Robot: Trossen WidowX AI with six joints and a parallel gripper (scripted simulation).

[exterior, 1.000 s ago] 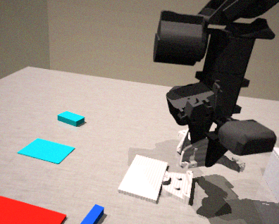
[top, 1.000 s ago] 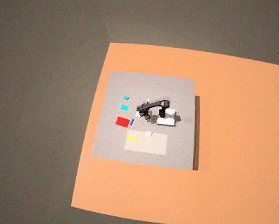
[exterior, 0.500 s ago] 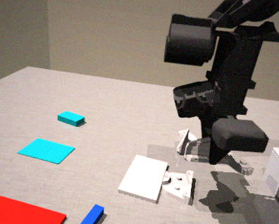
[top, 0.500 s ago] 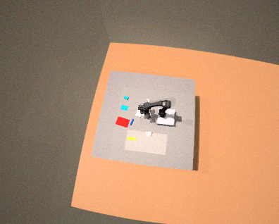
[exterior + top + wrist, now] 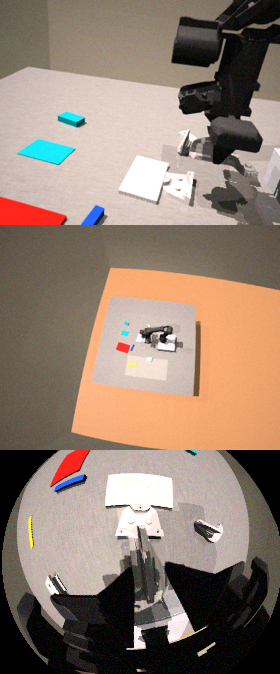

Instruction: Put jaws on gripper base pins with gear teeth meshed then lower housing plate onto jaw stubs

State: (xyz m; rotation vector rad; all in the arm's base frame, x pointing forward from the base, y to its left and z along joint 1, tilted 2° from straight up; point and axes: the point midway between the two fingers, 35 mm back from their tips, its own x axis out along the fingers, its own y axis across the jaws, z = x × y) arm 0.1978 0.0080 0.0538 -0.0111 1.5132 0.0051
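Note:
The gripper base, a white block (image 5: 138, 338) (image 5: 145, 178) (image 5: 139, 490) with a flared, pinned end, lies flat; no jaw sits on its pins. My gripper (image 5: 213, 153) (image 5: 149, 568) is shut on a long pale part, apparently a jaw (image 5: 203, 148) (image 5: 146, 570), held above the table near the base's pinned end. One end of it looks rounded, with a stub. A small white part (image 5: 184, 143) (image 5: 210, 530) lies beyond the base, and another white part (image 5: 149, 359) (image 5: 52, 585) lies on the opposite side. I cannot tell which is the other jaw and which the housing plate.
A red sheet (image 5: 123, 347) (image 5: 28, 214) and a blue bar (image 5: 132, 347) (image 5: 93, 216) lie beside the base. A cyan sheet (image 5: 124, 333) (image 5: 47, 151) and a cyan block (image 5: 126, 322) (image 5: 71, 119) lie farther back. A yellow bar (image 5: 132, 364) lies on a pale rectangle (image 5: 152, 371).

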